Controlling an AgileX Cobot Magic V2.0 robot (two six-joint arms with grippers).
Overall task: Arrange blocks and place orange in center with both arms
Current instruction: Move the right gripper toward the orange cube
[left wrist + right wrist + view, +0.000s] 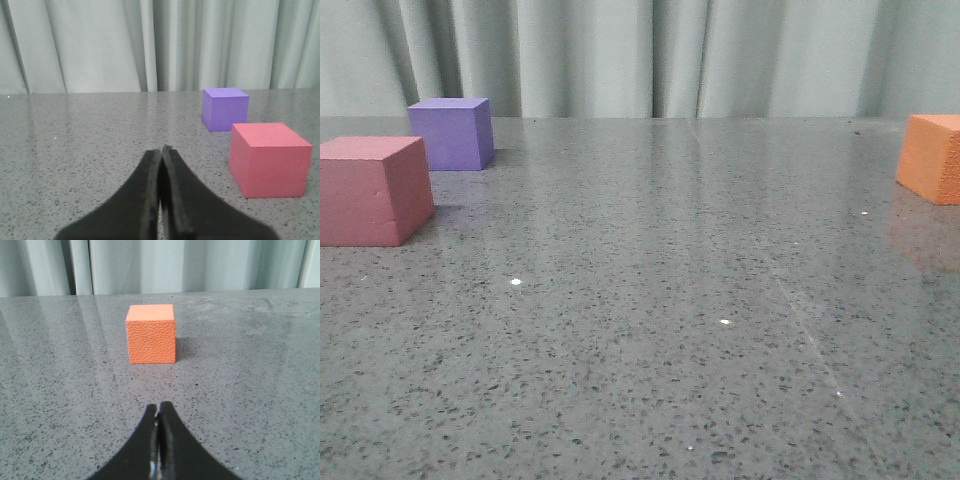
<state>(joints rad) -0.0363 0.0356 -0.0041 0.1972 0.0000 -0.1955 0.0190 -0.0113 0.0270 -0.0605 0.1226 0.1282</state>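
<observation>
Pinkish-red cube (pixel 372 190) at left edge, purple cube (pixel 451 132) just behind it, orange cube (pixel 932 157) far right, speckled grey table (pixel 650 340), pale curtain (pixel 650 55) behind

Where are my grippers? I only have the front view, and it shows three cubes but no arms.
Observer: The left gripper shows in its wrist view, jaws shut on nothing, above the table.
Operator: What is it facing?
Observer: The red cube and, beyond it, the purple cube, both off to one side of its line.
Operator: And the right one?
Observer: The right gripper is also shut and empty. The orange cube sits ahead of it, slightly off its centre line, with bare table between them.
</observation>
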